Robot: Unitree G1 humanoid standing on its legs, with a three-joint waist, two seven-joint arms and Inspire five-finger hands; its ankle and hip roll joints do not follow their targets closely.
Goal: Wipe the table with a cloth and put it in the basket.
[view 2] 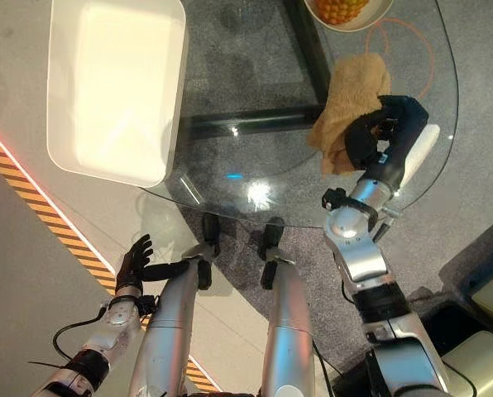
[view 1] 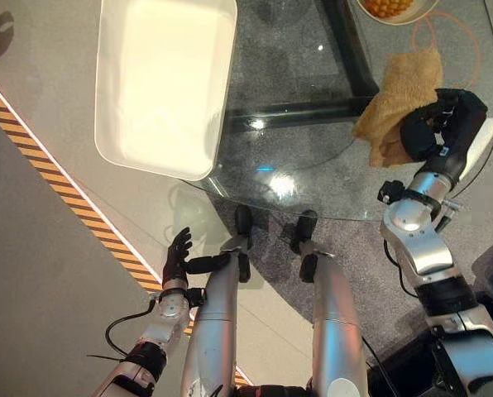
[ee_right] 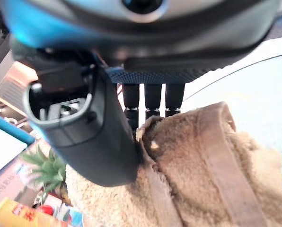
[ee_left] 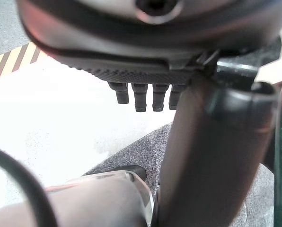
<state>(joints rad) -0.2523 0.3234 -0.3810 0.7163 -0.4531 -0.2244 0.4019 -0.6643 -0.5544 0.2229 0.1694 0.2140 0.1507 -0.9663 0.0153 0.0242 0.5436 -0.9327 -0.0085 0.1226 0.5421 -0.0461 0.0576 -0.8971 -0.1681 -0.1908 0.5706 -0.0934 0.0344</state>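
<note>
A tan cloth [view 1: 404, 87] hangs bunched over the right part of the round glass table [view 1: 296, 157]. My right hand [view 1: 441, 124] holds up the cloth's near right edge. Its thumb [ee_right: 98, 137] and fingers pinch a raised fold of the cloth [ee_right: 212, 165]. The white rectangular basket [view 1: 106, 99] stands at the table's far left and overhangs the glass edge; its inside looks empty. My left hand [view 1: 177, 256] hangs low beside the table, off the glass, with its fingers [ee_left: 141, 97] straight and nothing in them.
A bowl of orange fruit [view 1: 395, 8] stands at the far edge, just beyond the cloth. An orange ring [view 1: 470, 41] shows through the glass by the cloth. Yellow-black floor tape [view 1: 56, 178] runs diagonally at the left.
</note>
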